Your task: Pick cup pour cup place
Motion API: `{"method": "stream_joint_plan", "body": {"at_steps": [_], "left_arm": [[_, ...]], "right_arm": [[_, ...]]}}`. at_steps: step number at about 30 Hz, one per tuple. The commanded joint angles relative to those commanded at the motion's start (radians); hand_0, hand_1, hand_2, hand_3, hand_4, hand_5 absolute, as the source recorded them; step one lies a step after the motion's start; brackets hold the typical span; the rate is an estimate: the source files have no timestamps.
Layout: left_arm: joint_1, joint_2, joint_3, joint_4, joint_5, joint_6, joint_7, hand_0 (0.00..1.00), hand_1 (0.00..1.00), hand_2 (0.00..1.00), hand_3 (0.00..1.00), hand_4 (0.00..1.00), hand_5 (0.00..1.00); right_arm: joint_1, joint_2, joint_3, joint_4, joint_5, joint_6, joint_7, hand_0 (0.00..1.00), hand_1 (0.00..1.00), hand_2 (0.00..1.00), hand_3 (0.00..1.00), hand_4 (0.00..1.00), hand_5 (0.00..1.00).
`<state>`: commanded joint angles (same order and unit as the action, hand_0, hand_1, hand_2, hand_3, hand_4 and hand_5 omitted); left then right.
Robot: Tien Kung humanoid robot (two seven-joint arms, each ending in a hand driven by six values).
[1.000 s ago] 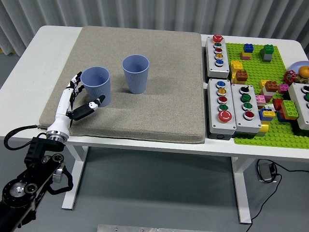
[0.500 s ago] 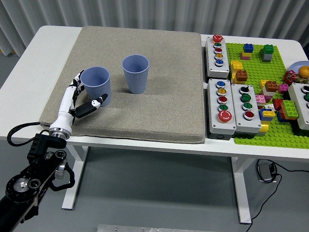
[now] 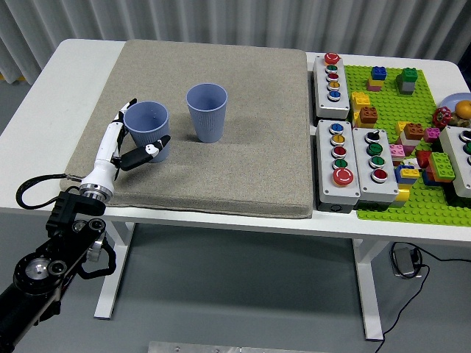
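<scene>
A white table (image 3: 44, 110) carries a grey mat (image 3: 243, 147). On the mat two blue cups stand upright. The left hand (image 3: 121, 147) has its fingers (image 3: 151, 151) spread around the near cup (image 3: 147, 131), thumb across its front and the others behind its left side, not clearly gripping. The second cup (image 3: 207, 112) stands to the right of the fingers, apart from them.

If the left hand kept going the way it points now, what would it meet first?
The left hand points up and right, so it would likely meet the nearer blue cup first; its fingers already flank it.
</scene>
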<state>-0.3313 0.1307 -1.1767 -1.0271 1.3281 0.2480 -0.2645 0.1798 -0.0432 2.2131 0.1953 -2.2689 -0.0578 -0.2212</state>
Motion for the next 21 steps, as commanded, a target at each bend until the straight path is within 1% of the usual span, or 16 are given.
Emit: {"method": "stream_joint_plan", "body": {"at_steps": [12, 13, 21], "left_arm": [[-0.02, -0.009, 0.006, 0.025, 0.002, -0.004, 0.005, 0.922, 0.905, 0.998, 0.998, 0.894, 0.294], [-0.021, -0.009, 0.007, 0.027, 0.001, -0.004, 0.005, 0.917, 0.905, 0.998, 0.998, 0.898, 0.306], [-0.028, -0.009, 0.012, 0.042, -0.006, -0.003, 0.005, 0.913, 0.902, 0.998, 0.998, 0.907, 0.316]], "right_arm": [[0.004, -0.001, 0.0, 0.0, 0.0, 0.0, 0.0, 0.687, 0.653, 0.582, 0.576, 0.002, 0.169], [0.005, -0.001, 0.0, 0.0, 0.0, 0.0, 0.001, 0.688, 0.653, 0.582, 0.576, 0.002, 0.167], [0.006, -0.001, -0.001, -0.001, 0.0, -0.001, 0.0, 0.688, 0.653, 0.582, 0.575, 0.002, 0.167]]}}
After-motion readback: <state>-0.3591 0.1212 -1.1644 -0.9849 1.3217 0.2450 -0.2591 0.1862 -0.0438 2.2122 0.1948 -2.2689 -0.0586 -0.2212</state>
